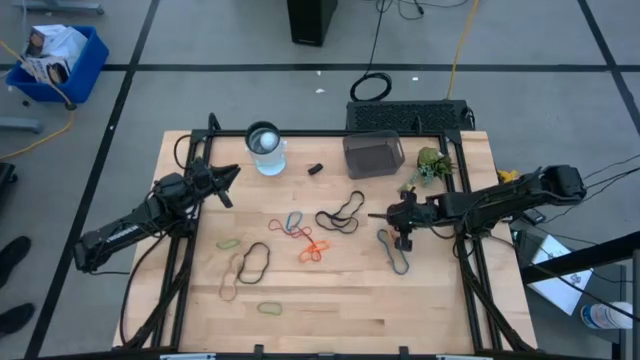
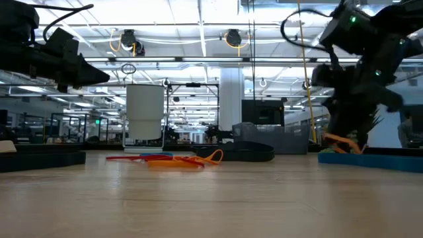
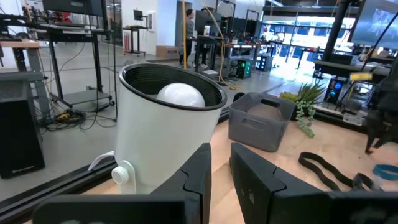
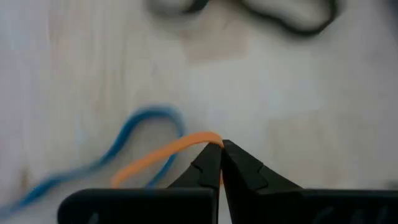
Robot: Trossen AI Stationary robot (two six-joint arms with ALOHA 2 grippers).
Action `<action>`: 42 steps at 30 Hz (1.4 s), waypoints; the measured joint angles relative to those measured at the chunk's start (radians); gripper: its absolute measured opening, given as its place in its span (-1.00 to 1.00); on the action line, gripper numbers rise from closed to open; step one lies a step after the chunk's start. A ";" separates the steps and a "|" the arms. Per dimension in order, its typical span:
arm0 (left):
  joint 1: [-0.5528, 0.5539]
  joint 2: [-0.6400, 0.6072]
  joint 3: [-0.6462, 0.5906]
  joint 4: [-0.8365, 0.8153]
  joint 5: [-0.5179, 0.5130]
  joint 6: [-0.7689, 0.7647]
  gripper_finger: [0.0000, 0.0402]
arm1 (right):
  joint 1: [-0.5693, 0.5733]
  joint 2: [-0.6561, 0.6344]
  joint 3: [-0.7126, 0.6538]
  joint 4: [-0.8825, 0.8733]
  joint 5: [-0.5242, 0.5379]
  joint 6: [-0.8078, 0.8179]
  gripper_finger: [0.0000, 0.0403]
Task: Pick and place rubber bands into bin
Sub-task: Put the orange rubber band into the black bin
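Bare wood lies open along the table's (image 1: 340,310) near edge and between the scattered bands (image 1: 300,235). At the far edge, a lamp (image 1: 266,150), a bin (image 1: 373,154) and a plant (image 1: 432,165) stand in a row, with a gap between lamp and bin.
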 joint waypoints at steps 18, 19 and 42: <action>0.000 0.000 -0.001 0.029 0.000 -0.002 -0.65 | -0.240 -0.149 0.298 0.264 0.127 -0.281 -1.00; 0.000 0.000 -0.001 0.029 0.000 -0.002 -0.65 | -0.257 -0.133 0.340 0.241 0.127 -0.295 -1.00; 0.000 0.000 -0.001 0.030 0.000 -0.004 -0.65 | -0.660 0.444 0.758 -0.366 0.016 -0.159 -1.00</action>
